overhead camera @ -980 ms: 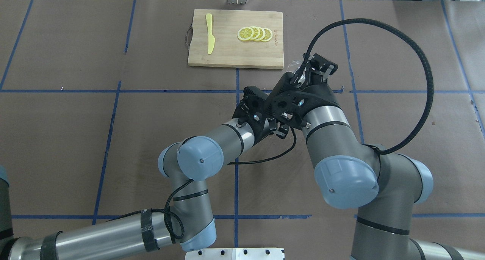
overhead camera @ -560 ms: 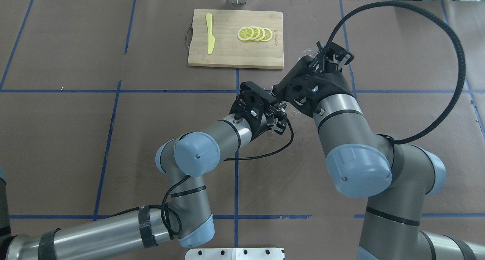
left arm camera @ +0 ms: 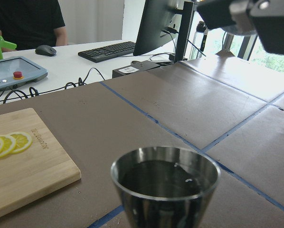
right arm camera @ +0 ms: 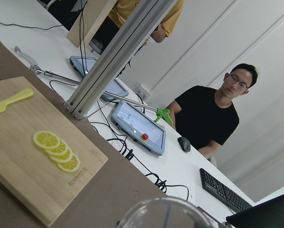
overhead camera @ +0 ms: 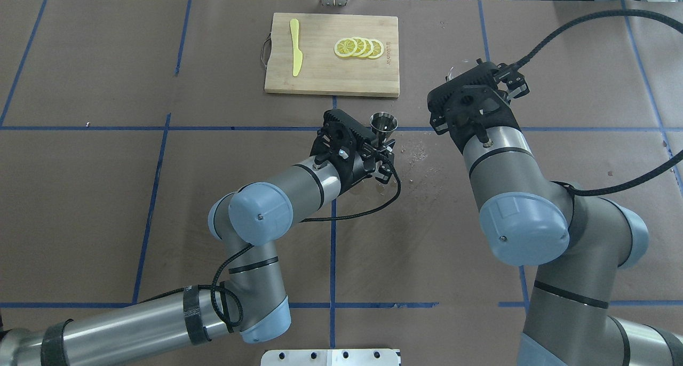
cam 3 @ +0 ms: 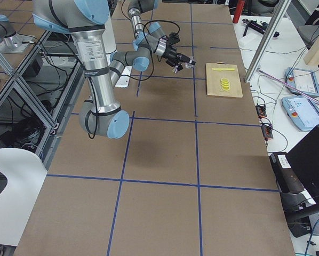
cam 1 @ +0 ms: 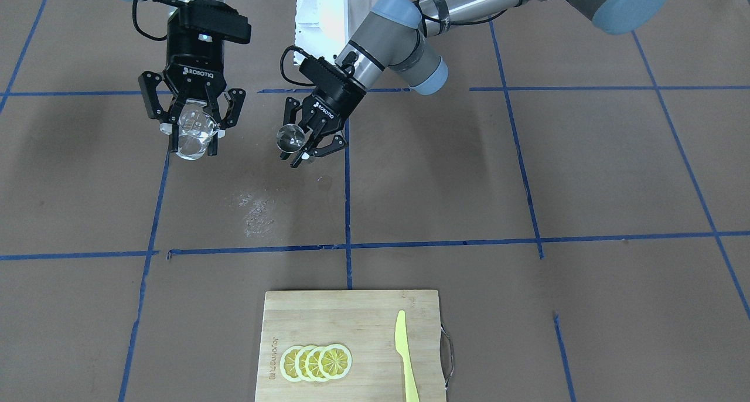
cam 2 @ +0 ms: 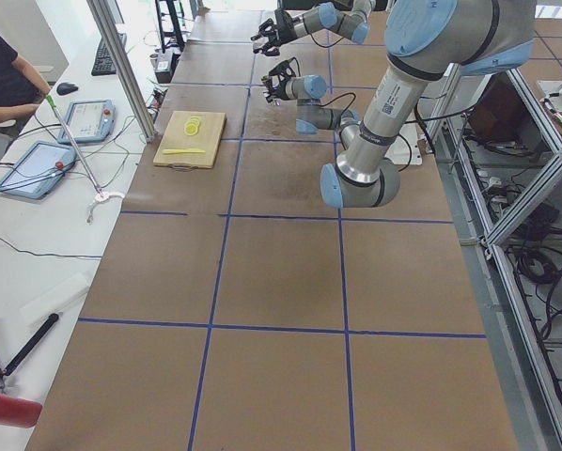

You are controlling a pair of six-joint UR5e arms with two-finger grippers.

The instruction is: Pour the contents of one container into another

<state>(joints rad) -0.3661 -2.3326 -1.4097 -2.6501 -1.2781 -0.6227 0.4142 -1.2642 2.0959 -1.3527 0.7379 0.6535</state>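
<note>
Now separated, jigger (overhead camera: 383, 124) upright in left gripper (cam 1: 296, 139), glass cup (cam 1: 192, 133) drawn away

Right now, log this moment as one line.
left gripper: shut on jigger, upright | right gripper: shut on glass cup, lifted | both: apart, no pouring | table: scattered specks near jigger

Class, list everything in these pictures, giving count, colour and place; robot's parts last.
table: one, brown, blue tape lines
jigger: one, shiny steel, in the left claw
glass cup: one, clear, in the right claw
cutting board: one, pale wood, table's far side
lemon slices: four, yellow, overlapping on the board
knife: one, yellow, on the board
specks: scattered, pale, table near the jigger
people: two, black shirt, yellow shirt, by the white bench
left claw: one, black, shut on the jigger
right claw: one, black, shut on the glass cup
</note>
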